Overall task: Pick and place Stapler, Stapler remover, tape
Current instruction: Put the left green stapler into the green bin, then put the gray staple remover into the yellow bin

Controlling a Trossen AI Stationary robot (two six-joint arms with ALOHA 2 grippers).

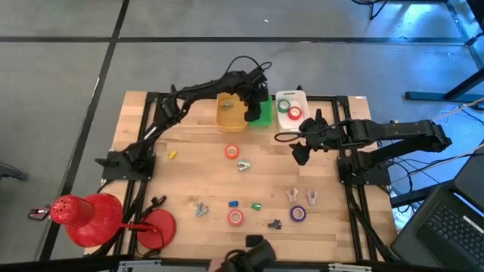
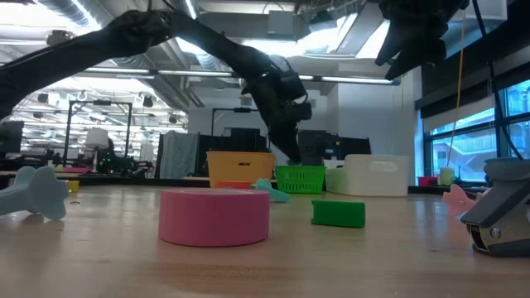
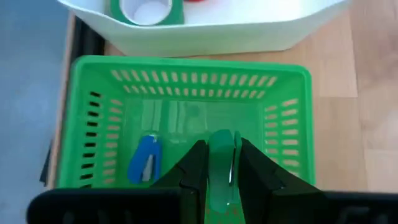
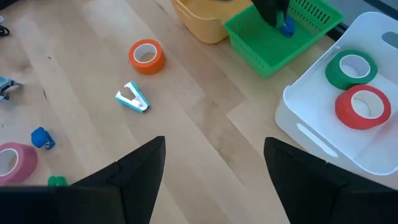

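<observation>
Three bins stand along the table's (image 1: 189, 181) far edge: a yellow bin (image 1: 230, 111), a green basket (image 3: 186, 118) in the middle and a white bin (image 4: 323, 134), close side by side. My left gripper (image 3: 217, 171) hangs over the green basket, clenched on a small green stapler (image 3: 221, 174), a glossy, narrow piece pinched between my two dark fingers. Below it a blue stapler (image 3: 146, 160) lies on the basket floor, slim, with a pale underside.

My right gripper (image 4: 214, 165) hovers over bare wood near the white bin, fingers spread wide and empty. That bin holds two rolls of tape, a green roll (image 4: 351, 70) and a red roll (image 4: 362, 107), both flat rings with pale centres, lying next to each other.

On the open table lie an orange roll (image 4: 147, 56), a pink roll (image 2: 214, 217) and a purple roll (image 1: 298, 213), well apart. A teal remover (image 4: 132, 98) with white jaws rests near the orange roll. A second green stapler (image 2: 338, 213) and another small blue stapler (image 4: 41, 138) lie near the pink roll.
</observation>
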